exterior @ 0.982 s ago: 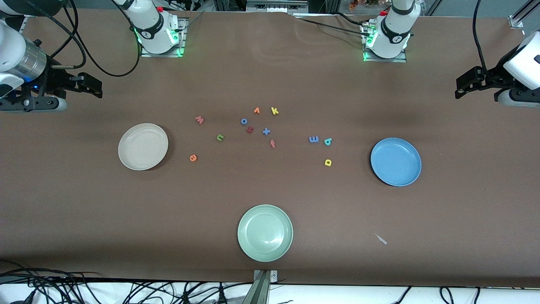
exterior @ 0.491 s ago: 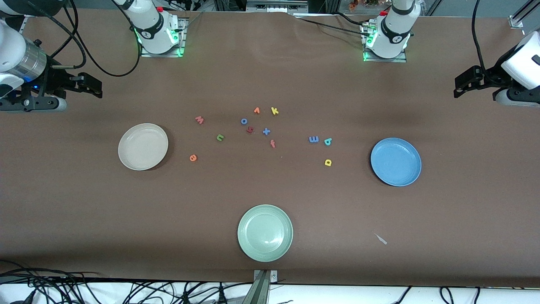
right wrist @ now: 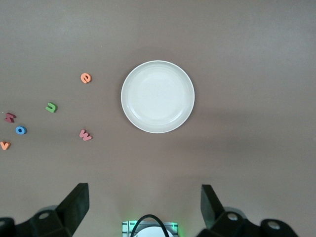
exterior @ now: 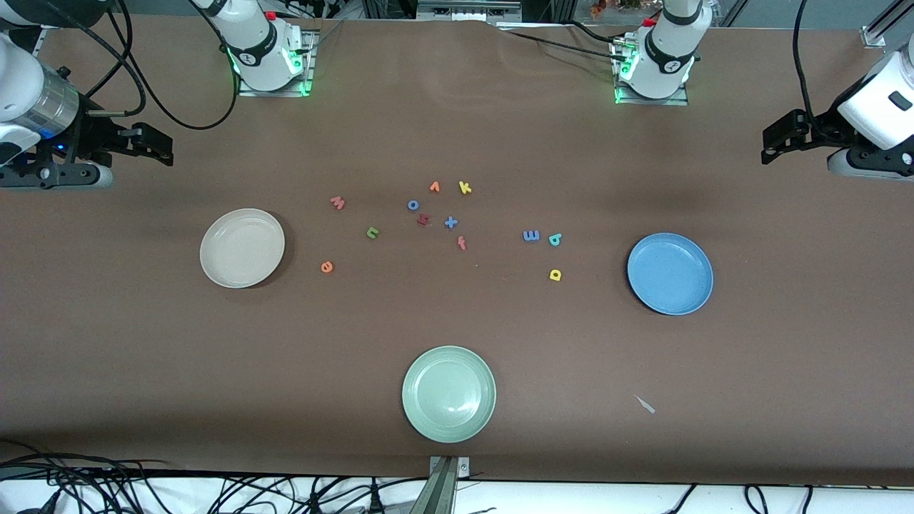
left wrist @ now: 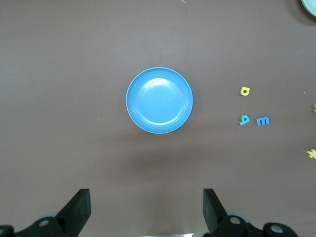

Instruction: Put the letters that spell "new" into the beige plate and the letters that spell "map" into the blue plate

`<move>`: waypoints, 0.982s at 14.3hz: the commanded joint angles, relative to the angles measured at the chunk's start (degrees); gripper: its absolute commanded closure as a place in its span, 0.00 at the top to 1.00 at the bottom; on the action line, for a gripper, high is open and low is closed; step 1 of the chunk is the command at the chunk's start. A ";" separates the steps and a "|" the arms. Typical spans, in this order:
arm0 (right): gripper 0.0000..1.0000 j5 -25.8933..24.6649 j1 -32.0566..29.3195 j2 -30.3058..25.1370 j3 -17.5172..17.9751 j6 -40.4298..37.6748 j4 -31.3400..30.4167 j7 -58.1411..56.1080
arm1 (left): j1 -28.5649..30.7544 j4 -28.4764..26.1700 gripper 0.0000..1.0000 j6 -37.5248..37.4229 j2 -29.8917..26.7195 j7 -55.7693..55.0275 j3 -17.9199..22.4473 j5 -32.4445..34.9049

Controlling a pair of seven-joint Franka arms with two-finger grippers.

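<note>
The beige plate lies toward the right arm's end, with the pinkish w, green n and orange e on the table beside it. The blue plate lies toward the left arm's end, beside the blue m, teal p and yellow a. Both plates are empty. My right gripper and left gripper hang open and empty, high over the table's ends.
A pale green plate sits nearest the front camera. In the middle lie an orange v, yellow k, blue o, dark red letter, blue x and red f.
The left gripper has drifted slightly toward the robots' bases and the table's middle. The right arm and all letters have stayed put.
</note>
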 commanded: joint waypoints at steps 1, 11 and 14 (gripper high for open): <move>1.00 1.19 0.13 0.36 -0.36 -0.83 0.97 0.11 | -0.19 0.61 1.00 -0.60 -0.16 0.69 -0.16 1.69; 1.00 1.19 0.13 0.36 -0.36 -0.83 0.97 0.11 | 0.07 0.87 1.00 -1.04 0.20 0.69 -0.16 1.60; 1.00 1.19 0.13 0.36 -0.36 -0.83 0.88 0.11 | -0.01 0.87 1.00 -1.12 0.11 0.60 -0.16 1.69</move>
